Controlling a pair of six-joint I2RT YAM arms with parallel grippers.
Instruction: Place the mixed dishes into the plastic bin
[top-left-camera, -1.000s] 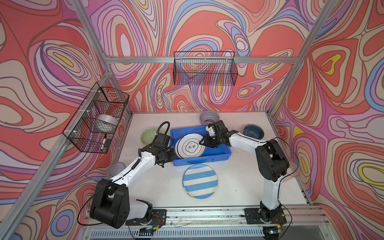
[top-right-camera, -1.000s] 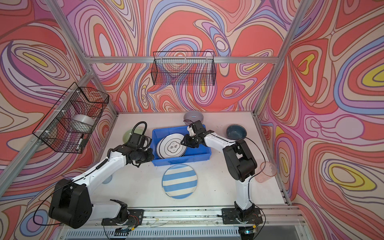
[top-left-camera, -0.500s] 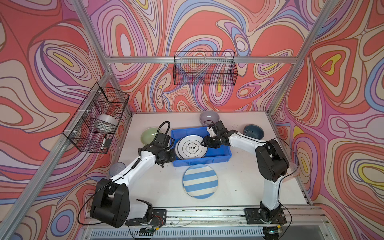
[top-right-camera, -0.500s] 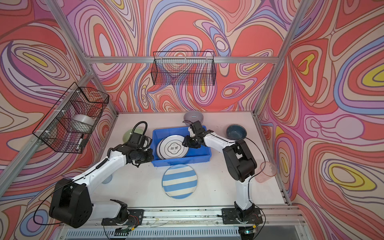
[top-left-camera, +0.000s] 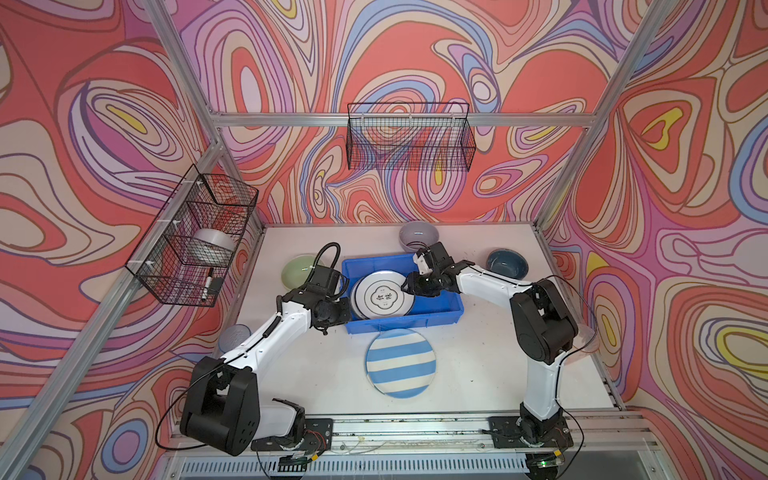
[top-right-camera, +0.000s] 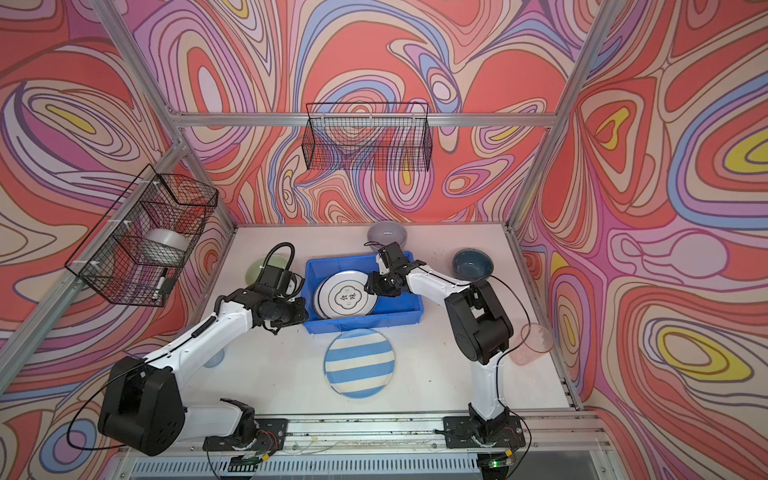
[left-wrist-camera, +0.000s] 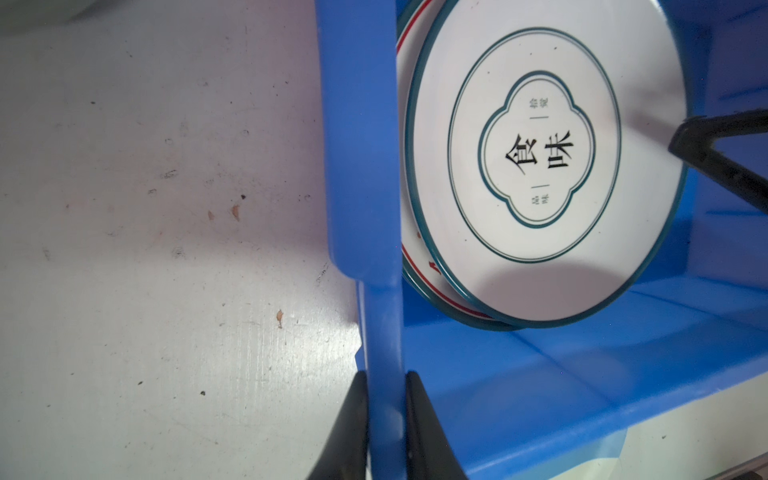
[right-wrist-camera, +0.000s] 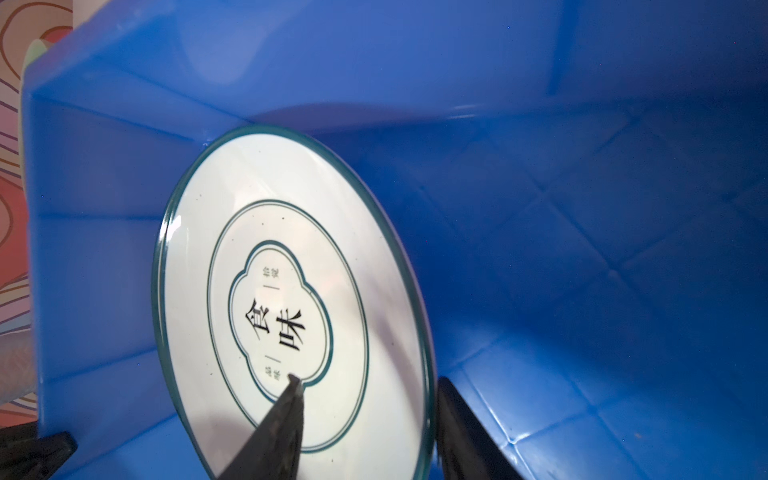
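Note:
The bright blue plastic bin (top-left-camera: 399, 328) (top-right-camera: 361, 326) sits mid-table. A green-rimmed plate (top-left-camera: 380, 297) (right-wrist-camera: 270, 291) leans inside it on a red-rimmed plate (left-wrist-camera: 428, 286). My right gripper (top-left-camera: 409, 286) (right-wrist-camera: 369, 379) stands open astride the green-rimmed plate's right edge, one finger over its face, the other just outside the rim. My left gripper (top-left-camera: 347, 311) (left-wrist-camera: 385, 374) is shut on the bin's left wall. A blue-white striped plate (top-left-camera: 401, 363) lies in front of the bin. A pale green bowl (top-left-camera: 297, 270), lilac bowl (top-left-camera: 419, 236) and teal bowl (top-left-camera: 507, 264) stand around it.
A blue tumbler (top-left-camera: 235, 336) stands by the left wall under my left arm, a pink tumbler (top-right-camera: 534, 343) by the right wall. Black wire baskets hang on the back wall (top-left-camera: 409, 137) and left wall (top-left-camera: 195, 232); the left basket holds a white bowl.
My right gripper's jaws have spread apart around the green-rimmed plate's edge, letting it rest in the bin. The left gripper has stayed shut on the bin wall.

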